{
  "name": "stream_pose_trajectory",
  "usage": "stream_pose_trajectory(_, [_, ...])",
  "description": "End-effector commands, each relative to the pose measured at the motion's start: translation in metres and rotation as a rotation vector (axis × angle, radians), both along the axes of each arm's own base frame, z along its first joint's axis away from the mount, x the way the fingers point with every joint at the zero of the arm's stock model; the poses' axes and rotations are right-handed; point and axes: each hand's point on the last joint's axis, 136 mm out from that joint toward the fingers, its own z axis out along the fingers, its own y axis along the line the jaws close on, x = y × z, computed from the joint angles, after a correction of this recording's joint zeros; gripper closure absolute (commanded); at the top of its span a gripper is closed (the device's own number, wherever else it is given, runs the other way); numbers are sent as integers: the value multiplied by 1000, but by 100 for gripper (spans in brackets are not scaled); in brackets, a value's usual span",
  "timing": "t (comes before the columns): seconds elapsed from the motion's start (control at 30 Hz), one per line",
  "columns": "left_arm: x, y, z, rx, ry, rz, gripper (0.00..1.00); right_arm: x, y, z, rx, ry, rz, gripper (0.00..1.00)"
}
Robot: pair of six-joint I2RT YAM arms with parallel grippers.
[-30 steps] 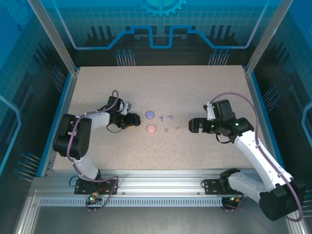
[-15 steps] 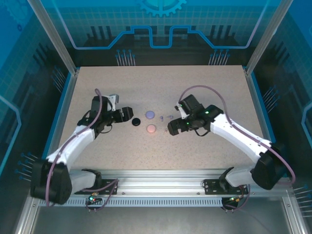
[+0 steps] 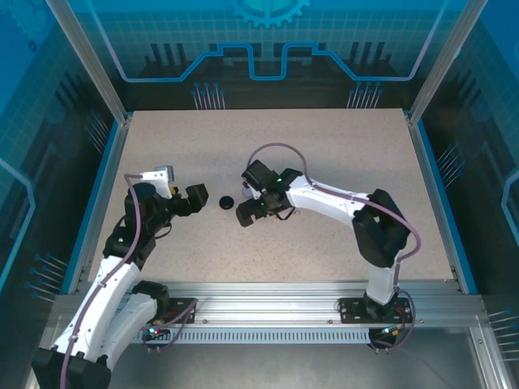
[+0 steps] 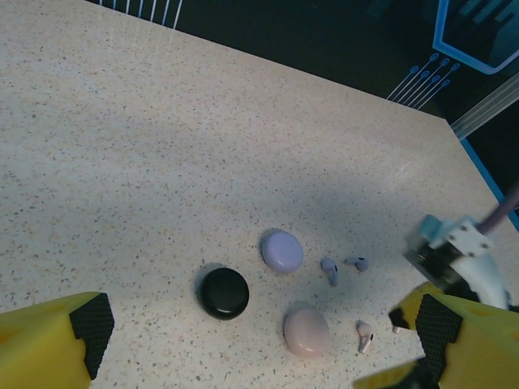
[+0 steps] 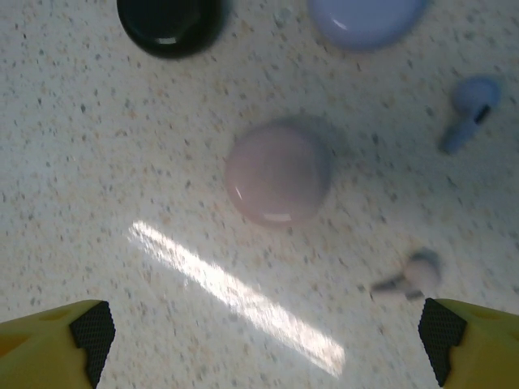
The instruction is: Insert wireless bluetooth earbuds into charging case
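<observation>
We see the left hand on the left of the counter, pointing towards the things in the middle. Its fingers stand wide apart and nothing is between them. The right hand reaches in from the other side and hangs over the pink case. Its fingers are also spread wide and empty, and its own camera shows the case lying ahead of them and between their lines, untouched.

The three round cases lie closed and close together without touching. The black case is nearest the left hand, the lilac case is just beyond it, and the pink case is nearer the arms' bases.

The earbuds we can make out lie loose on the counter, outside the cases. Two lilac earbuds lie side by side just to the right of the lilac case. A pinkish earbud lies just to the right of the pink case, its stem flat on the surface. We cannot tell how high the right hand hangs above the counter.
</observation>
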Motion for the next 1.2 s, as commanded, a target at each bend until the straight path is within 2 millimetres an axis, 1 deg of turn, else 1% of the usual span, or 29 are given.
stream_pose_trajectory(0.0, [-6, 6, -18, 14, 58, 26, 1, 7, 27, -8, 24, 4, 78, 0])
stream_pose_trajectory(0.07, [-7, 6, -18, 17, 58, 23, 1, 13, 37, -17, 23, 13, 99, 0])
stream_pose_trajectory(0.17, [-7, 7, -16, 22, 52, 26, 1, 20, 46, -26, 25, 17, 103, 0])
stream_pose_trajectory(0.27, [-7, 7, -13, 21, 47, 25, 1, 25, 51, -37, 7, 31, 105, 0])
stream_pose_trajectory(0.4, [-8, 8, -12, 25, 44, 28, 1, 25, 55, -45, 1, 46, 113, 0])
stream_pose_trajectory(0.6, [-8, 7, -13, 22, 42, 26, 1, 18, 51, -47, -11, 68, 121, 0])
stream_pose_trajectory(0.97, [-7, 7, -15, 22, 42, 28, 1, 1, 48, -44, -17, 90, 137, 3])
stream_pose_trajectory(1.17, [-7, 7, -16, 19, 45, 25, 1, -5, 42, -43, -42, 90, 140, 3])
